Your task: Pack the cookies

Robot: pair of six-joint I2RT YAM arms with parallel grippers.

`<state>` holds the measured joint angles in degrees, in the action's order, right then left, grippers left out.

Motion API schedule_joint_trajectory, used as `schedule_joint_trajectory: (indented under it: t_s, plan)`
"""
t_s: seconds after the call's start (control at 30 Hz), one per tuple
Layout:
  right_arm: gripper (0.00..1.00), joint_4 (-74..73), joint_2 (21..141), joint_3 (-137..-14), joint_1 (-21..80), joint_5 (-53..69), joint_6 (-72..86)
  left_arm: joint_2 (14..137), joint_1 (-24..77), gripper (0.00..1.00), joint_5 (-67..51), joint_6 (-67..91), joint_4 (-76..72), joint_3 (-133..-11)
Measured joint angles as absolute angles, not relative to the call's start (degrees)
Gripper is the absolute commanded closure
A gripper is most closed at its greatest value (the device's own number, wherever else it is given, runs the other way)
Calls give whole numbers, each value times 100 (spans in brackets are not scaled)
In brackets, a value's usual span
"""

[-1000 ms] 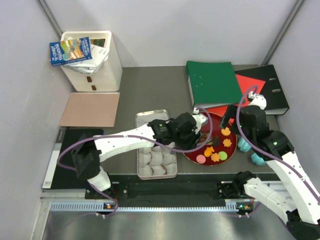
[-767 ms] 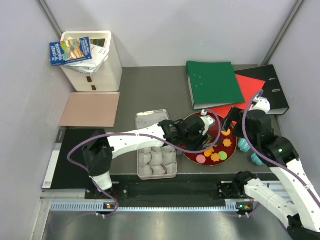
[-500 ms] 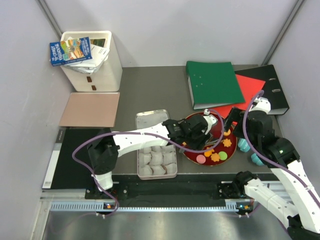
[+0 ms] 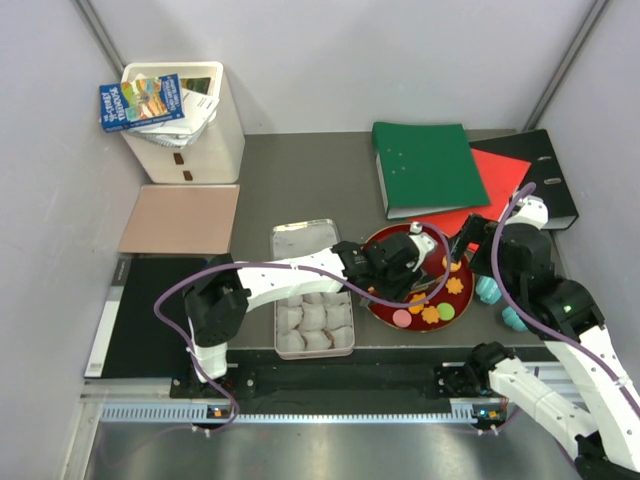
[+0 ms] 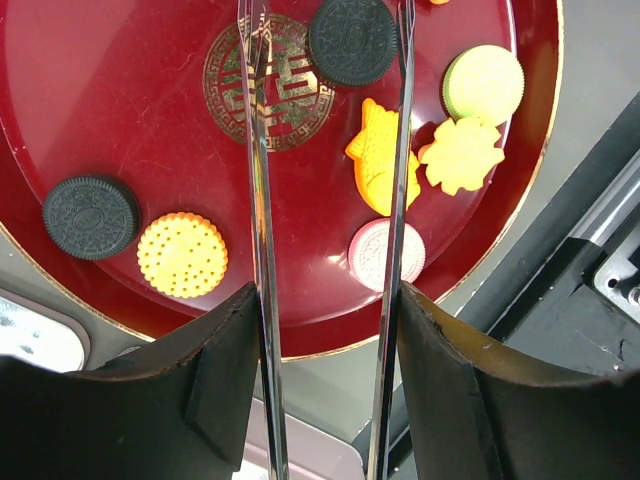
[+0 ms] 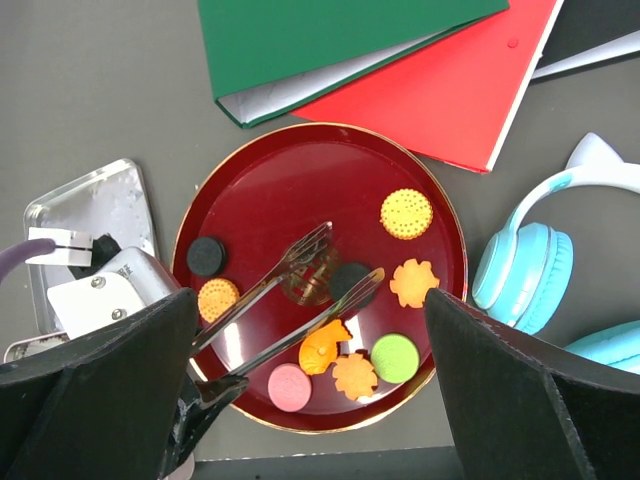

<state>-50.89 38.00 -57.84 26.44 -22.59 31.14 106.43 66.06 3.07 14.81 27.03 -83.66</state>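
Note:
The cookies lie on a red round plate (image 4: 384, 303): black rounds (image 6: 205, 256) (image 6: 350, 279), orange rounds (image 6: 217, 297) (image 6: 406, 213), orange flowers (image 6: 414, 283) (image 6: 353, 375), an orange fish shape (image 6: 323, 346), a pink one (image 6: 289, 386) and a green one (image 6: 394, 357). My left gripper (image 4: 397, 262) holds metal tongs (image 6: 285, 275), whose open tips hang over the plate's middle, straddling a black cookie (image 5: 351, 40). My right gripper (image 4: 463, 240) is open and empty, above the plate's right rim. No brown cookie shows.
A metal tin (image 4: 303, 236) with white paper cups (image 4: 314, 318) lies left of the plate. Turquoise headphones (image 6: 528, 270) lie right of it. Green (image 4: 425, 165), red (image 4: 497, 168) and black (image 4: 548, 180) binders lie behind. A white bin (image 4: 190, 125) and brown board (image 4: 182, 218) are far left.
My left gripper has moved down and slightly right with the tongs, over the plate. My right gripper has barely moved.

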Motion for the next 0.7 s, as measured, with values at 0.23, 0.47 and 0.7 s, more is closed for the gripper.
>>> schedule_joint_trajectory:
  t_s: [0.23, 0.47, 0.7]
  plan:
    - [5, -5087, 3811, -5784, 2644, -2272, 3114, 10643, 6606, 42, 237, 1481, 2644, -8232]
    - [5, -5085, 3852, -5784, 2644, -2276, 3114, 10648, 6608, 46, 150, 1487, 2593, -7944]
    - [5, -5081, 3918, -5784, 2644, -2274, 3111, 10648, 6608, 35, 106, 1500, 2558, -7898]
